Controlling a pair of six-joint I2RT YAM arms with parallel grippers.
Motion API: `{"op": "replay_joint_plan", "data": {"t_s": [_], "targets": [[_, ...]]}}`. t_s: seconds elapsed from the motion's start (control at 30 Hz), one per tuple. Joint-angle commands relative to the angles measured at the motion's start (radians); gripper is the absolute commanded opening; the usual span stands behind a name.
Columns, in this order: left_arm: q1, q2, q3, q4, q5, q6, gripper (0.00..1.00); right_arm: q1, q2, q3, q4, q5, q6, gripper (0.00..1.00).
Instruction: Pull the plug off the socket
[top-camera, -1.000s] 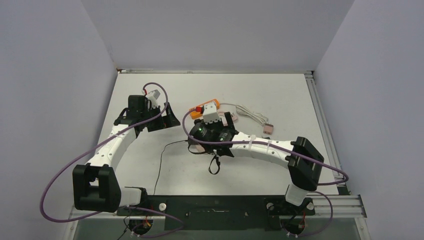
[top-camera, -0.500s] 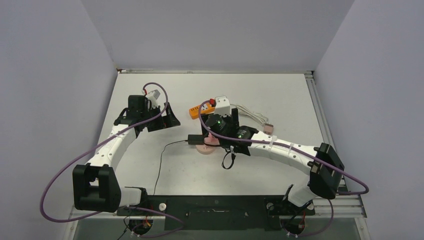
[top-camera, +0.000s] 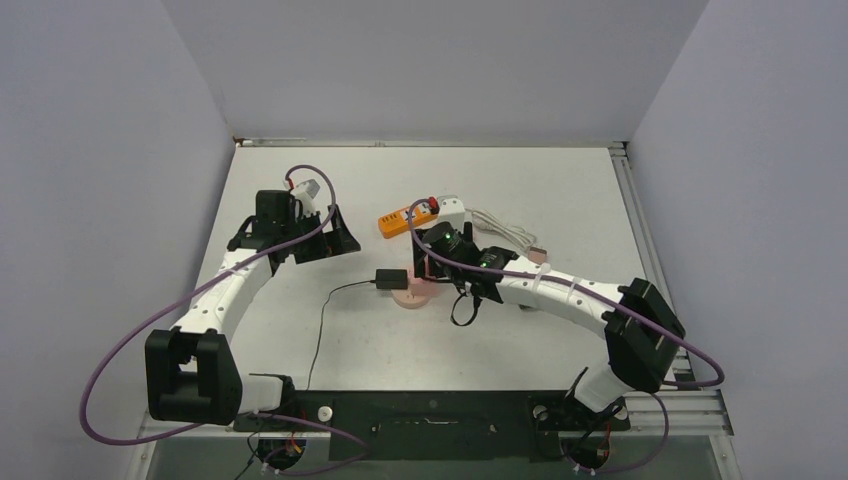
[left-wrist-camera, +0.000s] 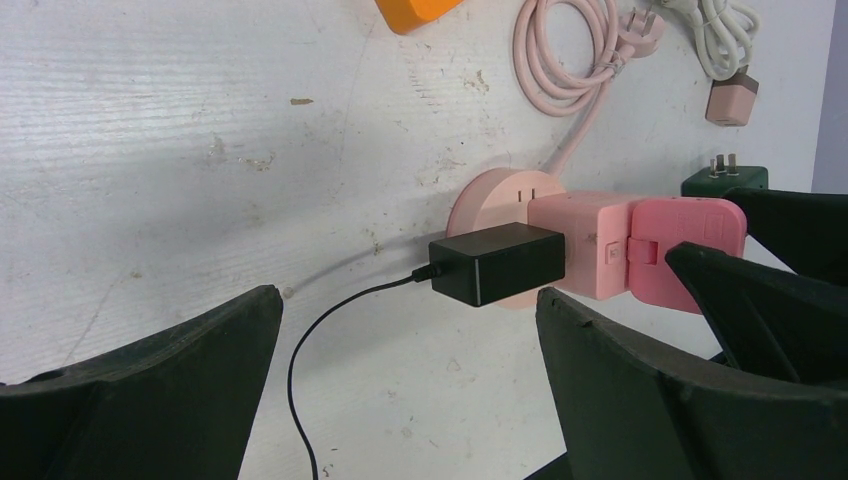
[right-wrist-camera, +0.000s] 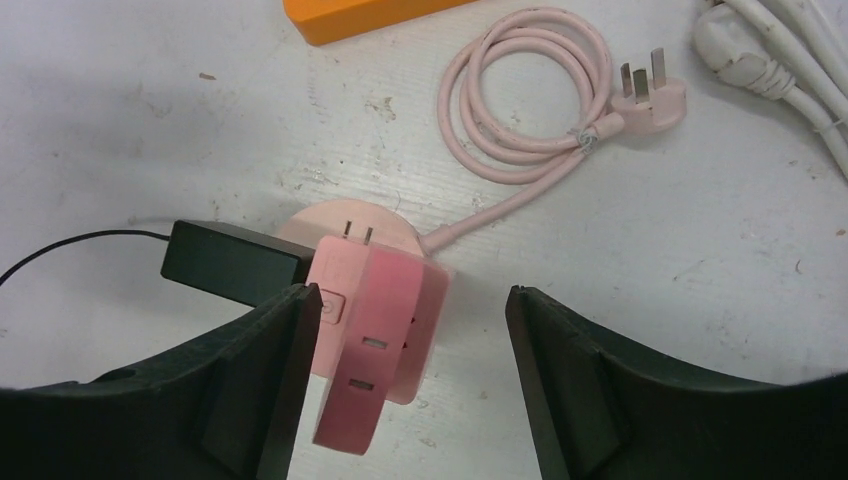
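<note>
Top view – black plug (top-camera: 388, 279): lies flat near the middle of the white bench (top-camera: 560, 190), long axis running left to right, right end seated in the pink socket (top-camera: 413, 293); sends a thin black cord (top-camera: 318, 335) out of its left end and down toward the near edge. right hand (top-camera: 428, 268): hangs directly over the pink socket, jaws hidden from this angle. left hand (top-camera: 325, 232): sits well apart to the left, spread wide, holding nothing. orange power strip (top-camera: 398, 221) and white cable (top-camera: 503, 230): lie just beyond the pink socket.

Left wrist view – looks across the bench between the left hand's two wide-spread prongs, with only bare surface and black cord between them. black plug: shows as a rectangular block, long axis near level with a slight tilt, cord end pointing left, other end pressed into the pale side of the pink socket. coiled pink cable (left-wrist-camera: 562, 52), small pink adapter (left-wrist-camera: 731, 100) and green plug (left-wrist-camera: 724, 181): rest farther back.

Right wrist view – right hand: straddles the pink socket with jaws parted, not clamped; on the plug's side sits right against the pale block, on the other side stands clear, with bench showing in the gap. black plug: sticks out of the pink socket sideways, long axis roughly level, cord end pointing left, fully seated, not yet pulled out.
</note>
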Motion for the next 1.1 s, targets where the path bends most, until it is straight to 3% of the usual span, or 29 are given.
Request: {"op": "replay_joint_plan", "data": {"t_s": [0.0,0.07,0.23,0.4,0.6,0.77,0.97,1.07], "targets": [[0.006,-0.026,-0.008,0.04,0.019,0.012,0.96,-0.038,-0.005,-0.016,0.078,-0.125,0.006,0.67],[0.005,-0.025,-0.01,0.041,0.02,0.01,0.96,-0.043,0.0,-0.015,0.079,-0.142,0.001,0.59],[-0.006,-0.028,-0.01,0.043,-0.001,0.02,0.96,-0.044,-0.017,-0.031,0.103,-0.187,-0.034,0.29],[-0.144,-0.062,-0.007,0.075,-0.066,0.054,0.96,-0.049,-0.039,-0.042,0.147,-0.268,-0.135,0.06],[-0.219,0.008,0.001,0.222,0.085,-0.018,0.96,-0.092,-0.028,-0.042,0.19,-0.391,-0.306,0.05],[-0.247,0.142,0.009,0.343,0.231,-0.102,1.0,-0.106,-0.036,-0.071,0.237,-0.405,-0.335,0.05],[-0.263,0.2,-0.025,0.455,0.294,-0.156,0.79,-0.108,-0.073,-0.141,0.321,-0.36,-0.314,0.05],[-0.275,0.226,-0.019,0.437,0.293,-0.152,0.68,-0.106,-0.082,-0.173,0.356,-0.318,-0.307,0.05]]}}
